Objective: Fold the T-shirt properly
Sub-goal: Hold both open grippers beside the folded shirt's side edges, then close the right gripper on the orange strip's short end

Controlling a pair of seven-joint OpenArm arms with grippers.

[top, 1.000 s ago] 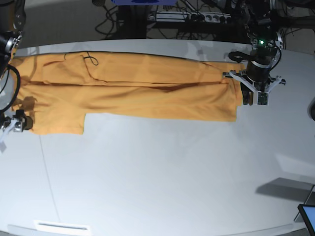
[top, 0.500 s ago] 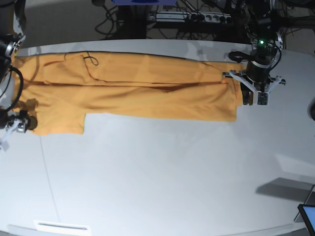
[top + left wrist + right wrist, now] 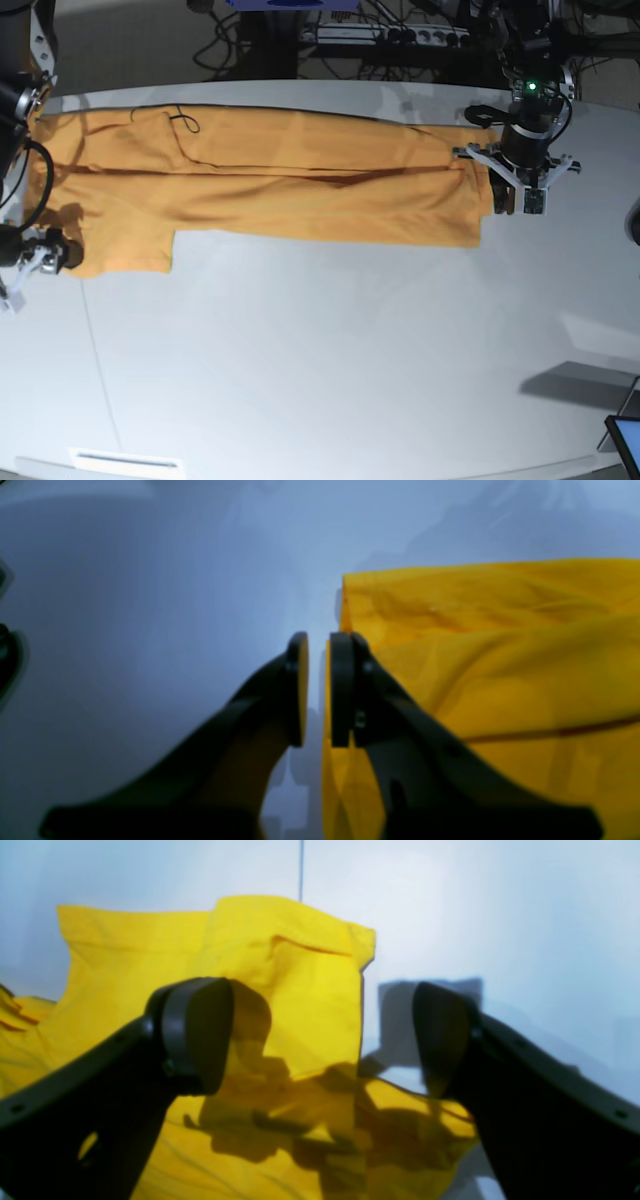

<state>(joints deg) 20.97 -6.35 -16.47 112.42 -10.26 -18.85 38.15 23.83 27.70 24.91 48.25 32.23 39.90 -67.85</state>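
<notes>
Stretching across the upper half of the base view, the T-shirt lies long on the white table. Left gripper sits nearly closed beside the hem, pinching nothing visible; right gripper gapes wide over the sleeve corner. My advice: seat both edges deep before lifting together.

Soft matt cloth on the T-shirt, orange-yellow, creased and wrinkly, hems stitched. The bench looks smooth, pale grey, faintly sheeny. Both sets of jaws show dark matt plastic, the right with smooth rounded pads, the left with slim flat ones.
</notes>
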